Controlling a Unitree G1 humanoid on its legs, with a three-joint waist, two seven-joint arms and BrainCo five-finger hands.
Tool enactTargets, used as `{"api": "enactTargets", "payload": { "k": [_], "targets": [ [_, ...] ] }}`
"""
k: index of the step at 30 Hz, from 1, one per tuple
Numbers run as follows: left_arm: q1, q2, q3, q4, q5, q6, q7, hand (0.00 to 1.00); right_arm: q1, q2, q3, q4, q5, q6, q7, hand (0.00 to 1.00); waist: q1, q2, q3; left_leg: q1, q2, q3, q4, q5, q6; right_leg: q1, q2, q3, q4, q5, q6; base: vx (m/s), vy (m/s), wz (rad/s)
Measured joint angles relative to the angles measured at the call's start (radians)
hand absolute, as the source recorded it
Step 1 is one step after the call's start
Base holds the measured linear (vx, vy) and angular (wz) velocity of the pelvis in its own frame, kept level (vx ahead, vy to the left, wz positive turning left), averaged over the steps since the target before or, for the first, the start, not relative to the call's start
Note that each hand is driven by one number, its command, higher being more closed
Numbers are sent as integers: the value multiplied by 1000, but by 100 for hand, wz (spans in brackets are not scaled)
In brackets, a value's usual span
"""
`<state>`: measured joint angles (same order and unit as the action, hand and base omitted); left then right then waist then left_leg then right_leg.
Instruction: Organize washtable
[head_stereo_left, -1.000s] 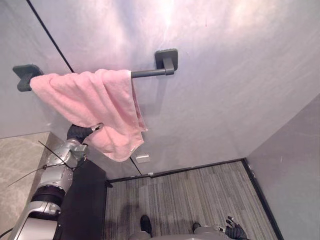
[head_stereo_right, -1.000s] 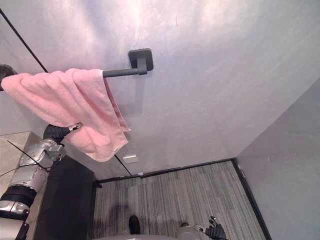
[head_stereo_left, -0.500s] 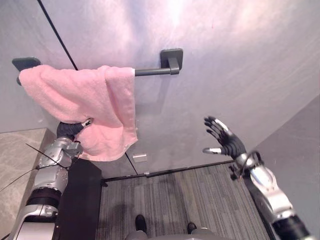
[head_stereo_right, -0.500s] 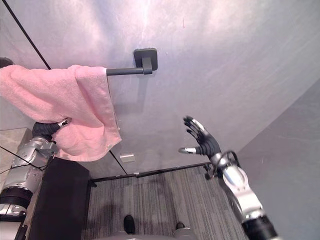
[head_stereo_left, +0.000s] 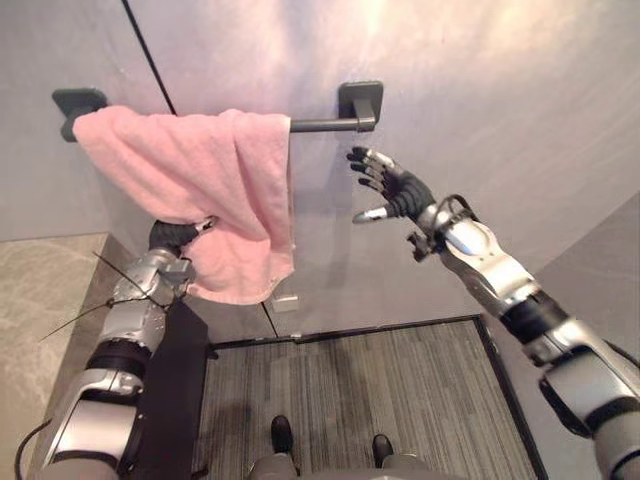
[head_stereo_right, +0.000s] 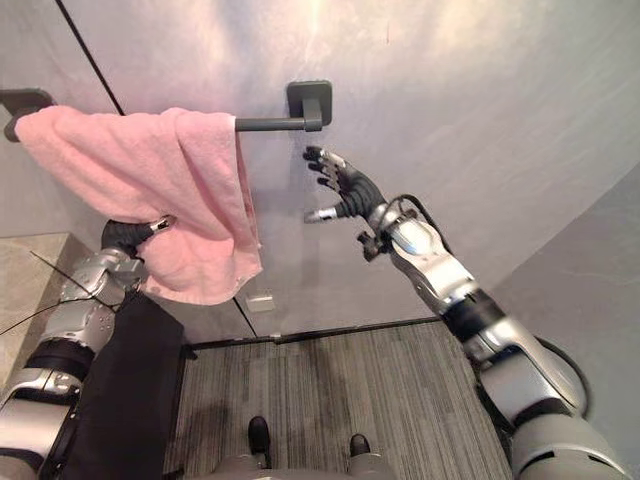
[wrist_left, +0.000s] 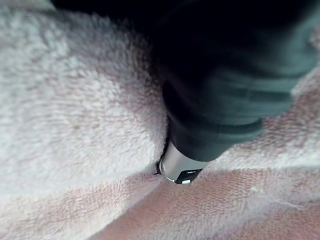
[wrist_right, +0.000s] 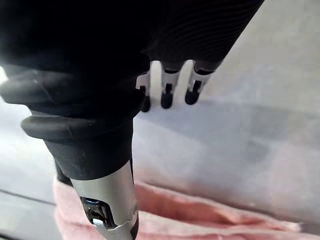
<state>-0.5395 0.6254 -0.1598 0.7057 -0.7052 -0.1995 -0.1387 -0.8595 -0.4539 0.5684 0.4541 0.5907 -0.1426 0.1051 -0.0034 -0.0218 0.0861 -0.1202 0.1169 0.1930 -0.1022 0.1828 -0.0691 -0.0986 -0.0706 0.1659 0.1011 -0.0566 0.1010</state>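
Right hand (head_stereo_left: 392, 188): fingers spread, holding nothing, just below the towel bar (head_stereo_left: 320, 125) at its bare end. Left hand (head_stereo_left: 175, 236): beneath the bar, fingers buried in cloth, grip not discernible. Pink towel (head_stereo_left: 190, 175): draped in a bunch over the bar's other end, hem uneven. Handling, as judged: the right takes the near edge and draws it along the bar; the left steadies below, lest it slide off
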Motion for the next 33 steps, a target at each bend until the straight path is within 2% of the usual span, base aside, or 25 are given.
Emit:
{"api": "enactTargets", "payload": {
  "k": [1, 3, 6, 8, 9, 12, 18, 20, 24, 33],
  "targets": [
    [-8, -6, -4, 7, 0, 0, 5, 100, -22, 36, 0, 38, -6, 1, -10, 0, 5, 0, 0, -2, 3, 0, 0, 1, -2, -2, 3, 0, 0, 2, -1, -48, -34, 6],
    [-30, -35, -7, 14, 0, 1, 18, 100, -89, 164, 0, 141, -37, 8, -44, 0, 18, 6, 4, -8, 7, -13, 0, 6, -8, -2, 8, -12, 0, 5, -3, -32, -29, 11],
    [-46, -54, -8, 14, 2, 8, 37, 100, -147, 287, 0, 224, -89, 16, -80, 0, 21, 23, 14, -17, 7, -35, 0, 6, -16, -1, 8, -32, 1, 4, -3, -26, -22, 22],
    [-62, -57, -7, 14, 2, 13, 40, 100, -177, 339, 0, 268, -106, 19, -84, 0, 22, 30, 19, -27, 6, -51, 0, 8, -19, 0, 7, -48, 0, 4, -3, 4, -18, 22],
    [-71, -57, -7, 14, 2, 18, 48, 100, -187, 361, 0, 286, -122, 24, -85, 100, 23, 31, 21, -29, 5, -57, 1, 9, -19, 3, 7, -56, -1, 4, -4, 16, -16, 20],
    [-73, -59, -4, 14, 2, 18, 59, 100, -208, 397, -1, 316, -130, 35, -94, 100, 25, 33, 23, -30, 3, -60, 4, 10, -18, 5, 5, -59, -2, 3, -4, 27, -15, 6],
    [-86, -64, 2, 12, 2, 18, 77, 100, -252, 406, -26, 341, -131, 35, -148, 100, 19, 47, 37, -34, 4, -78, 5, 15, -18, 9, 6, -78, -2, 0, -8, 15, -24, 7],
    [-100, -65, 7, 9, 2, 18, 78, 100, -259, 405, -68, 347, -143, 35, -162, 100, 21, 51, 39, -34, 6, -81, 6, 16, -18, 11, 9, -80, -2, -1, -10, 6, -33, 5],
    [-125, -64, 17, 7, 2, 19, 79, 100, -284, 401, -97, 358, -200, 38, -161, 100, 20, 63, 47, -33, 8, -90, 6, 23, -28, 14, 12, -86, 1, -1, -10, -11, -31, 5],
    [-240, -64, 58, -50, -10, 11, 78, 100, -366, 369, -179, 388, -205, 49, -161, 100, 18, 73, 54, -46, 7, -116, 0, 16, -28, 6, 14, -102, 2, 1, -14, -54, -13, 6]
  ]
}}
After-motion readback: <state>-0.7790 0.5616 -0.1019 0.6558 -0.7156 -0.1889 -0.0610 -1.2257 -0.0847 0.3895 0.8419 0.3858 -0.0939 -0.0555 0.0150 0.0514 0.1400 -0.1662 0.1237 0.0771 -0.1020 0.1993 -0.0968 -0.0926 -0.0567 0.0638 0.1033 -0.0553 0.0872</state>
